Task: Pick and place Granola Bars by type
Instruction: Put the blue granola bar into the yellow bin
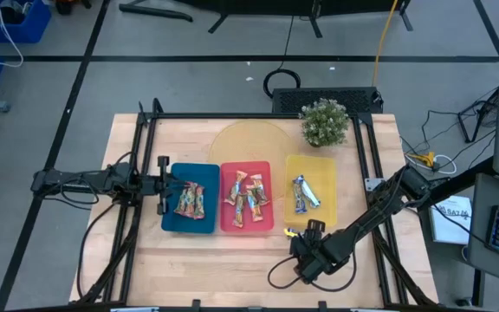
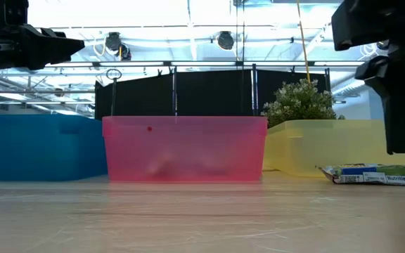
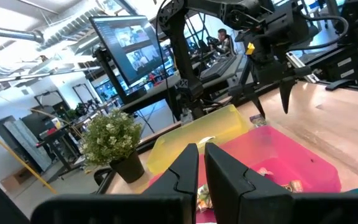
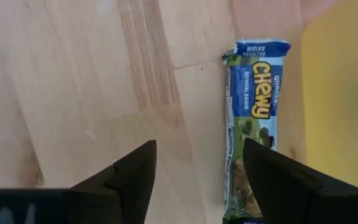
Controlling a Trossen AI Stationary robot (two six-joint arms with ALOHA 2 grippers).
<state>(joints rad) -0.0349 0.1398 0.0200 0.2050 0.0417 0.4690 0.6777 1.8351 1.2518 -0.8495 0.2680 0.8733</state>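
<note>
On the pale wooden table (image 1: 232, 251), the right gripper (image 4: 197, 168), fingers spread wide, hovers over a blue granola bar (image 4: 252, 112) lying just off one fingertip beside the yellow tray (image 4: 344, 93), probably needing to shift sideways before grasping, while the left gripper (image 3: 201, 163), nearly shut, waits above the blue tray (image 1: 169, 217).

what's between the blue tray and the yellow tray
The red tray, holding several orange-gold bars, sits between the blue tray and yellow tray, clearest in the high view.

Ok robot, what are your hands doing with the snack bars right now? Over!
Right gripper open above a blue bar lying on the table beside the yellow tray. Left gripper over the trays, holding nothing. Nothing in the way.
</note>
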